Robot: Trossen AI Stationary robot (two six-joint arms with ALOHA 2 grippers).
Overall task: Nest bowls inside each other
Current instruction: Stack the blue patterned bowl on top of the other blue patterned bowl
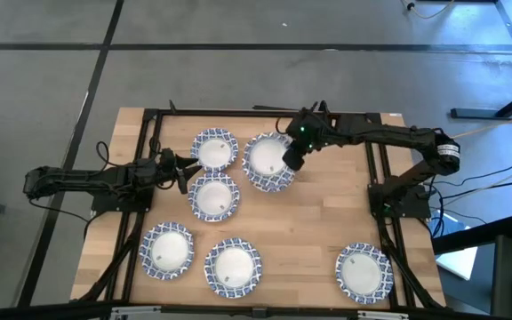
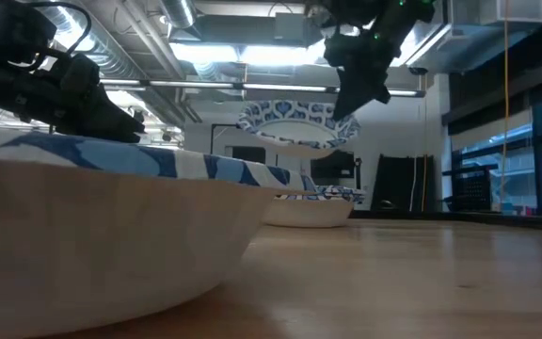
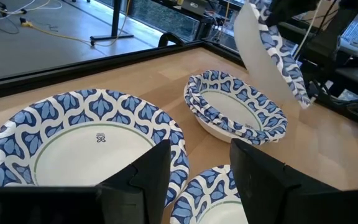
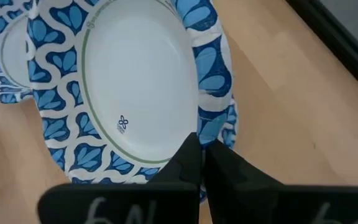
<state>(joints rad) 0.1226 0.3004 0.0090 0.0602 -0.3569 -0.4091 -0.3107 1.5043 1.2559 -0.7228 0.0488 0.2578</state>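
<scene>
Several blue-and-white patterned bowls sit upright on the wooden table. My right gripper [image 1: 290,163] [image 4: 202,152] is shut on one bowl [image 1: 268,160] [image 2: 297,122], held in the air over a nested stack of bowls [image 3: 235,112] [image 2: 313,207] near the table's far middle. Single bowls rest at the far left [image 1: 214,148] [image 3: 92,140], just nearer [image 1: 214,197], and along the near edge [image 1: 167,251] [image 1: 233,266] [image 1: 363,271]. My left gripper [image 1: 185,169] [image 3: 201,171] is open and holds nothing; it hovers left of the two left bowls, between them. My right gripper pinches the lifted bowl's patterned rim [image 4: 209,127] on its right side between the two fingers, one above the rim and one under it. The fingers [image 2: 360,89] slant down from the upper right. The bowl is lifted clear above the stack, tilted.
A black frame rail [image 1: 149,142] runs along the table's left side under my left arm, and another [image 1: 382,178] on the right. Bare wood [image 1: 318,231] lies between the stack and the near-edge bowls. A large bowl's wall [image 2: 102,235] fills the low view's foreground.
</scene>
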